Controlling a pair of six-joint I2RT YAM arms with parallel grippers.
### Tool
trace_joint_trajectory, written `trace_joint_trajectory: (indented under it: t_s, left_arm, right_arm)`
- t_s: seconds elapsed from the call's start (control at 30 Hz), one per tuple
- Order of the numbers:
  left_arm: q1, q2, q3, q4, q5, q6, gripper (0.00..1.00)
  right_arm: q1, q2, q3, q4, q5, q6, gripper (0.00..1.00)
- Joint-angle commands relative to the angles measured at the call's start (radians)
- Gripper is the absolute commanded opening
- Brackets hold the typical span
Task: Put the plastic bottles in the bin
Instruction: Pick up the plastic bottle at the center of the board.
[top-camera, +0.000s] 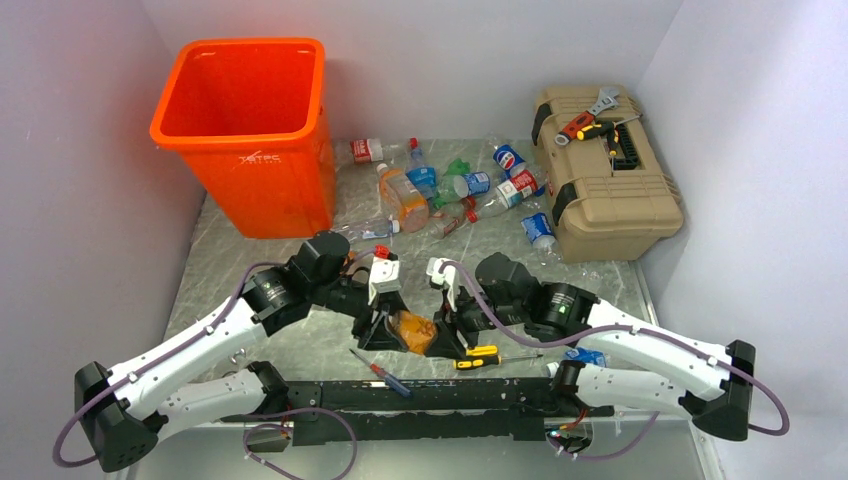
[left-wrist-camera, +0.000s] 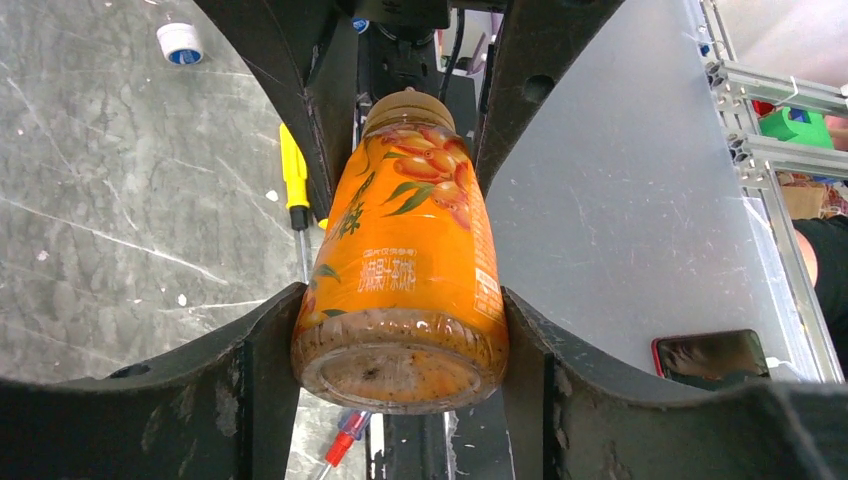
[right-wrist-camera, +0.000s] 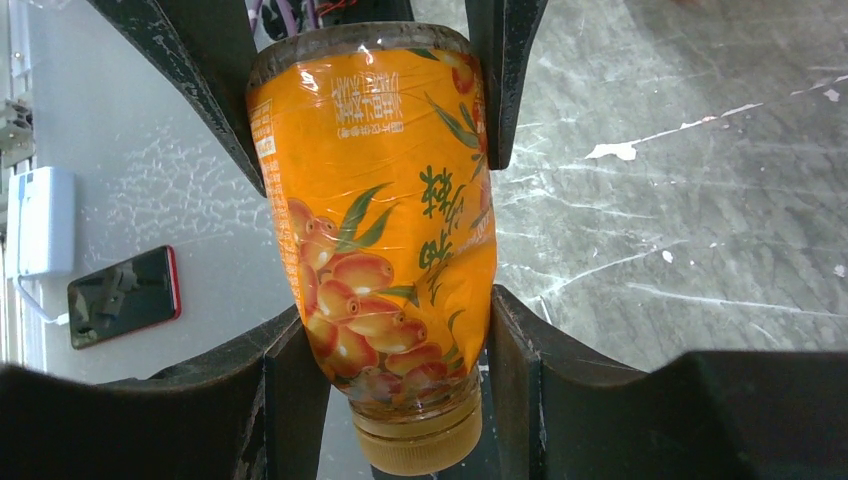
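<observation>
Viewing from above, the orange bottle (top-camera: 413, 331) lies crosswise at the front-centre of the bench (top-camera: 610, 285), base toward the left hand (top-camera: 385, 320) and cap toward the right hand (top-camera: 448, 325). The bin (top-camera: 270, 185) stands back-left, nearer the left hand. Left wrist: fingers (left-wrist-camera: 260, 360) pinch the base. Right wrist: fingers (right-wrist-camera: 287, 400) pinch the shoulder.

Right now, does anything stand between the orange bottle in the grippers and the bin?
Only the left arm and a small clear bottle lying by the bin's foot sit on that line. The orange bottle must clear the tall rim.
</observation>
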Motion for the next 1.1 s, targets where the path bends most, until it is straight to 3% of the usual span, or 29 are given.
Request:
trace_joint_trajectory:
  t_s: [0.0, 0.13, 0.3, 0.37, 0.5, 0.63, 0.73, 0.87, 1.07]
  left_arm:
    - [-0.012, -0.007, 0.004, 0.014, 0.118, 0.017, 0.46]
    - [-0.014, 0.007, 0.012, 0.008, 0.115, 0.001, 0.70]
    - [-0.020, 0.017, 0.016, 0.000, 0.120, 0.000, 0.71]
    - [-0.022, 0.023, 0.018, -0.004, 0.129, 0.006, 0.60]
    - [-0.025, 0.031, 0.022, 0.002, 0.129, -0.002, 0.22]
    - [-0.025, -0.005, 0.015, 0.081, 0.067, -0.070, 0.00]
    - [-0.025, -0.080, -0.031, 0.270, 0.021, -0.201, 0.00]
    - [-0.025, -0.179, -0.080, 0.517, -0.145, -0.335, 0.00]
    - [-0.025, -0.297, -0.215, 0.860, -0.558, -0.549, 0.00]
  right_arm:
    - [0.010, 0.024, 0.073, 0.018, -0.008, -0.041, 0.45]
    - [0.015, 0.042, 0.105, -0.003, -0.010, -0.057, 0.45]
    - [0.017, 0.056, 0.122, -0.015, -0.003, -0.071, 0.45]
    - [0.017, 0.058, 0.128, -0.012, -0.001, -0.072, 0.45]
    - [0.017, 0.061, 0.142, -0.011, 0.007, -0.074, 0.48]
    - [0.019, 0.035, 0.165, 0.002, 0.118, -0.021, 0.81]
    - [0.021, -0.048, 0.149, 0.074, 0.212, 0.038, 0.99]
    - [0.021, -0.224, 0.075, 0.245, 0.343, 0.109, 1.00]
    - [0.021, -0.453, -0.118, 0.572, 0.394, 0.180, 1.00]
